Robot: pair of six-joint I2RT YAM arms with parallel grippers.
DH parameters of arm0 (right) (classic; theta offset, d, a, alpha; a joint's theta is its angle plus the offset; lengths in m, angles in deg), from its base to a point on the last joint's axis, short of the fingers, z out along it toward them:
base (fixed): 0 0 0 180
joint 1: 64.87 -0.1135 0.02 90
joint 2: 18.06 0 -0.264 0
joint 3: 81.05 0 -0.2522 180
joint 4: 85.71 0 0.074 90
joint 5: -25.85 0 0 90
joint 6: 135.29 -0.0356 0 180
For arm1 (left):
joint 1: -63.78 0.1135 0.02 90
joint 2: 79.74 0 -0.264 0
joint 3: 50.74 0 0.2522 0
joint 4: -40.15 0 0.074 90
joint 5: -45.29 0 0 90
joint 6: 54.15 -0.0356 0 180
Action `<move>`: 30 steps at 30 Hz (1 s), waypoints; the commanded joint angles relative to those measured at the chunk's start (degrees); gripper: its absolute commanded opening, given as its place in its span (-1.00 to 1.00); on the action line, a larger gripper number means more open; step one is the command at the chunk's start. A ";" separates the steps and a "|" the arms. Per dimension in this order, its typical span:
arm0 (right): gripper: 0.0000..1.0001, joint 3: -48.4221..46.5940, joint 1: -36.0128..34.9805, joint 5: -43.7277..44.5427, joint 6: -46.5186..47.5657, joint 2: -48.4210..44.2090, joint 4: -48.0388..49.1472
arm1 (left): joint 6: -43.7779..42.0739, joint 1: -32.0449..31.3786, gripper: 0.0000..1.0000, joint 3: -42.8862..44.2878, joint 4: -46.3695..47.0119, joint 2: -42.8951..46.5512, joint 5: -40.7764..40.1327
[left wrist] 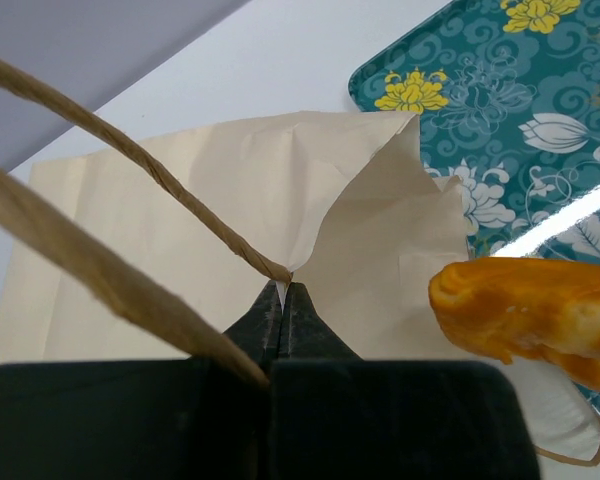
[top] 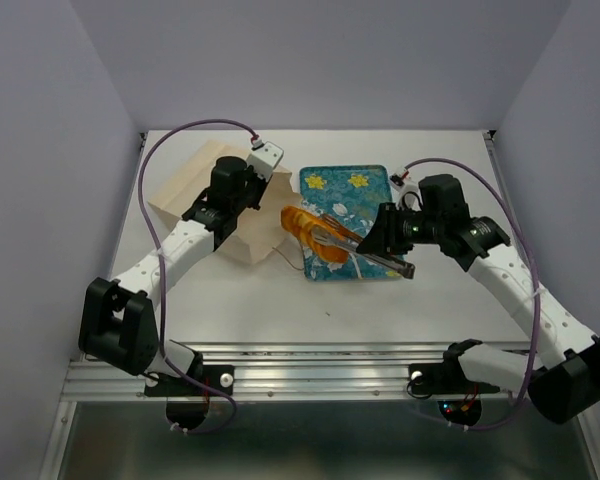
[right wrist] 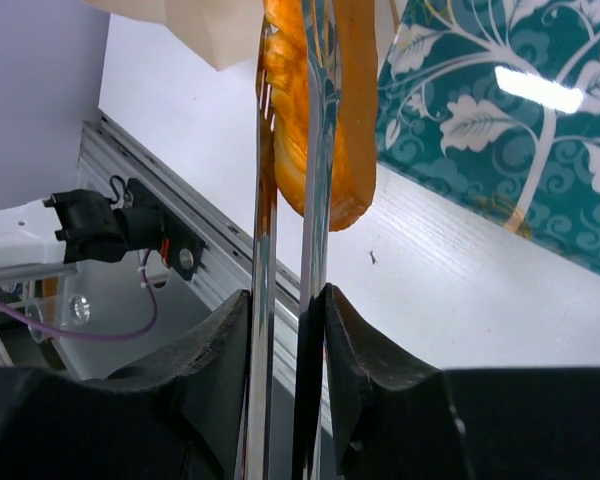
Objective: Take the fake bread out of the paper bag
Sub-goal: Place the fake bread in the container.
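Observation:
The pale beige paper bag (top: 202, 205) lies on its side at the left, mouth toward the tray. My left gripper (top: 252, 205) is shut on the bag's mouth edge (left wrist: 230, 190), beside a string handle (left wrist: 130, 150); its fingertips (left wrist: 283, 290) pinch the paper. My right gripper (top: 385, 240) is shut on metal tongs (top: 365, 255). The tongs (right wrist: 315, 150) clamp a long glossy orange toy bread (top: 305, 228), held just outside the bag's mouth above the tray's near left corner. It also shows in both wrist views (left wrist: 540, 315) (right wrist: 345, 120). The other breads are hidden.
The teal floral tray (top: 355, 185) lies flat right of the bag, also in the wrist views (left wrist: 500, 90) (right wrist: 510, 130). An aluminium rail (top: 310, 365) runs along the table's near edge. Grey walls enclose the table on three sides.

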 commanded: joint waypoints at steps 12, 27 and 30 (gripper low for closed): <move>-0.99 -9.45 7.56 10.01 1.33 -5.51 -11.27 | 0.46 -0.34 -1.00 1.49 0.22 1.76 -0.67; -0.99 10.04 14.60 2.20 -16.86 1.78 35.13 | 0.63 -0.43 -1.00 1.58 -0.40 3.78 -0.32; -0.99 15.39 15.12 4.13 -19.93 2.22 42.32 | 0.63 -0.34 -1.00 1.49 -0.40 3.96 -0.32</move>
